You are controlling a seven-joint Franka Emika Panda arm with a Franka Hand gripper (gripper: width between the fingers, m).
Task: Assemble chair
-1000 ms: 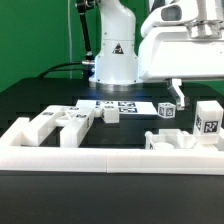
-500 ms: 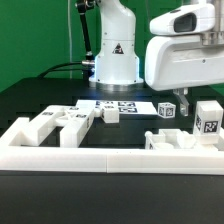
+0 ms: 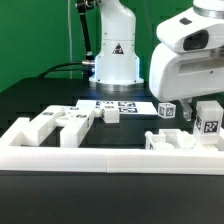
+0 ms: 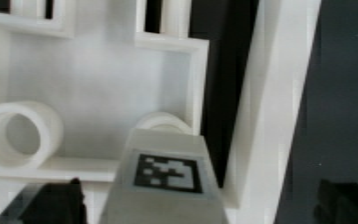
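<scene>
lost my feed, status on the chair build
Gripper open, holding nothing, above a tagged white part. Chair parts lying loose. Nothing in the way.

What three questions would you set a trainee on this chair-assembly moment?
1. True or false: the gripper is shut on a chair piece.
2. In the exterior view, the gripper hangs over: A) the left cluster of pieces, B) the marker board, C) the pieces on the exterior view's right.
3. Fill in: the wrist view shows a square ____ on the nearest white block.
Key: 1 false, the gripper is open; 2 C; 3 tag.
</scene>
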